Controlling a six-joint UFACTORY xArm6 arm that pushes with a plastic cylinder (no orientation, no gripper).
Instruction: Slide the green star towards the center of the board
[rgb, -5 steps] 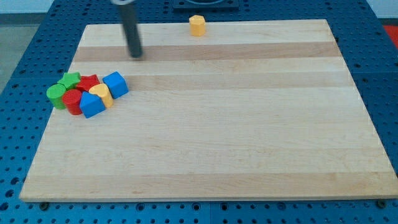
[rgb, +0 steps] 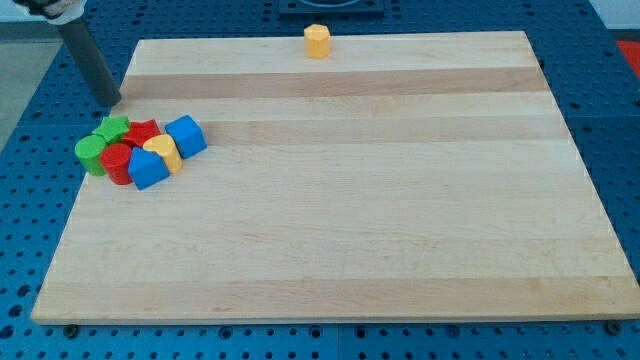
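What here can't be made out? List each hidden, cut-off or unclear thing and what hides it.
- Rod above my tip: its upper part is cut off by the camera view's top-left edge.
- Red blocks: partly covered by neighbouring blocks, but their shapes are clear.
- Green star: its lower points are hidden behind the green cylinder.
- Far yellow block: too small to tell its shape.
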